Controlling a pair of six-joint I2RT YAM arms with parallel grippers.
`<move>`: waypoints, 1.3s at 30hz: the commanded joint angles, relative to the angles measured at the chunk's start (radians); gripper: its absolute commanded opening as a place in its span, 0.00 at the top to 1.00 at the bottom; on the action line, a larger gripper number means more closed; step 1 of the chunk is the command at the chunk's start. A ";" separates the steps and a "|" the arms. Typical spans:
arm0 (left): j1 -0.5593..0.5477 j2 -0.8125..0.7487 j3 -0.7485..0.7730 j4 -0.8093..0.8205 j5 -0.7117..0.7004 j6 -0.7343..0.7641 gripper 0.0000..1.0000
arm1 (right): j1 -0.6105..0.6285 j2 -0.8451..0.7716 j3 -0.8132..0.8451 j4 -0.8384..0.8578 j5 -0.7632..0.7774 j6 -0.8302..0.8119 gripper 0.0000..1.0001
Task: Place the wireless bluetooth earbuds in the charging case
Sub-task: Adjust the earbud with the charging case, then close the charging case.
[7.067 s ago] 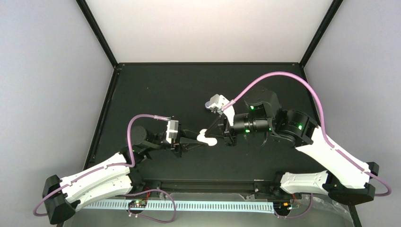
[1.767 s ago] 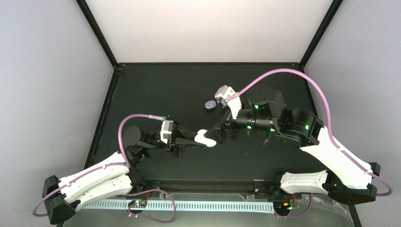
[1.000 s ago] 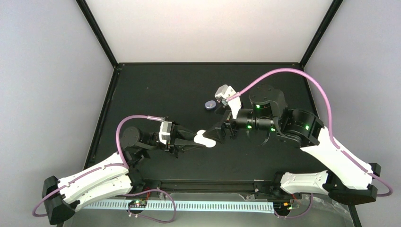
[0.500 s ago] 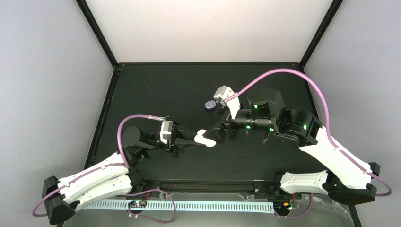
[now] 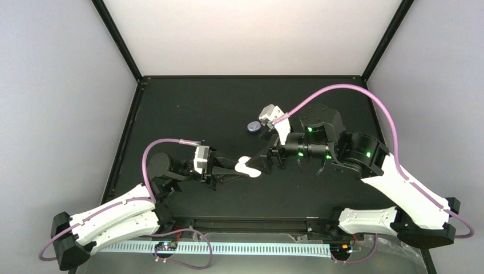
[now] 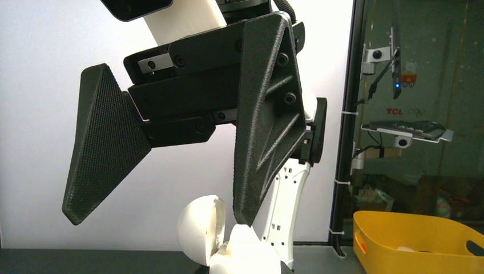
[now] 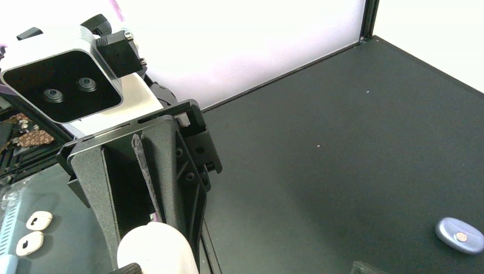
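My left gripper (image 5: 238,168) is shut on the white charging case (image 5: 249,166) and holds it above the table's middle. In the left wrist view the case stands open, its round lid (image 6: 198,231) tilted left of the base (image 6: 246,256). My right gripper (image 5: 261,162) hangs open over it, one wide finger (image 6: 105,151) left of the lid. The other finger (image 6: 265,125) has its tip touching the base's top. From the right wrist view the case (image 7: 153,248) sits between the left gripper's (image 7: 142,228) fingers. The earbuds are hidden or too small to make out.
A lilac oval object (image 5: 253,127) lies on the black table (image 5: 188,108) behind the grippers, also in the right wrist view (image 7: 460,235). Two small white oval pieces (image 7: 34,231) lie beyond the table's near edge. A yellow bin (image 6: 416,242) stands off to the right.
Over the last second both arms have held almost still. Earlier the right wrist covered the lilac object, which has been exposed since the wrist shifted right.
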 commanded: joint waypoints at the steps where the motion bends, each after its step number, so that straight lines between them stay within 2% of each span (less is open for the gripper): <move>1: -0.003 -0.009 0.083 0.116 -0.056 0.003 0.99 | 0.004 0.032 -0.039 -0.091 -0.038 -0.030 0.05; 20: -0.003 0.008 0.127 0.150 -0.050 0.001 0.99 | 0.005 0.071 -0.067 -0.099 -0.041 -0.027 0.05; 32: -0.003 -0.002 0.046 0.065 -0.044 0.025 0.99 | -0.009 0.017 0.126 -0.074 0.015 -0.001 0.03; 39: -0.003 -0.023 0.031 0.035 -0.046 0.033 0.99 | -0.036 -0.017 0.107 -0.050 0.075 0.003 0.03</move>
